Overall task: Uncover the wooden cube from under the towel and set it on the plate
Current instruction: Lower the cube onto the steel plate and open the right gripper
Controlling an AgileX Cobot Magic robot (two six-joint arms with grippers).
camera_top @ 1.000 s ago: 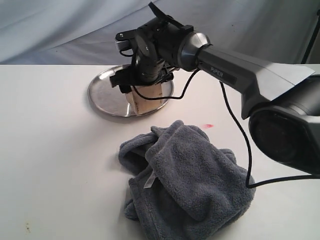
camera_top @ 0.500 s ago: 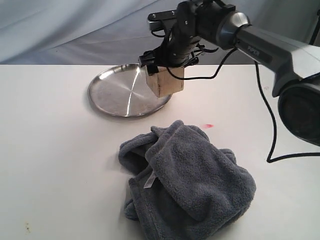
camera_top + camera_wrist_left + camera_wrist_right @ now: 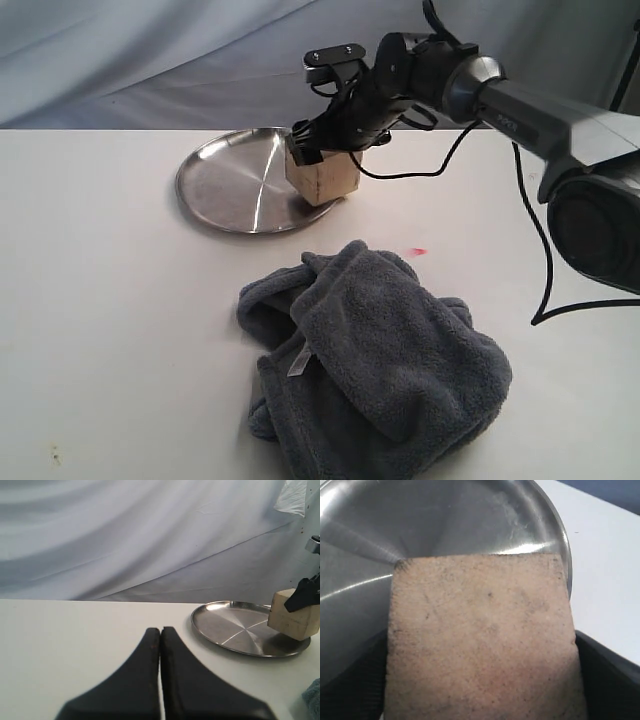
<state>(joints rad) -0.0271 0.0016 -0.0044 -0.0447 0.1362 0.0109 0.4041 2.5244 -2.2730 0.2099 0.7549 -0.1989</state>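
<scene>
Right now the right gripper point(image 3: 322, 155) sits in the upper middle of the ext. view, clamped on the wooden cube point(image 3: 322, 180), fingers over the block's top part. Cube is tilted, at the right-hand edge of the plate point(image 3: 205, 185), its lower corner by the rim; can't tell whether it touches the metal. Right wrist cam: cube point(image 3: 485, 640) fills most of the shot, dark fingers point(image 3: 607, 680) tight on both sides of it, plate point(image 3: 445, 515) behind.

Towel point(image 3: 385, 370) lies bunched in a heap at lower centre-right, apart from the plate, white label point(image 3: 298, 362) showing on its left side. Small red mark point(image 3: 417, 251) on the table point(image 3: 100, 320) btwn towel and cube.

Left gripper point(image 3: 160, 642): fingers pressed together, nothing btwn them, well above the bare table; plate point(image 3: 225, 630) and cube point(image 3: 295, 617) lie well beyond it.
</scene>
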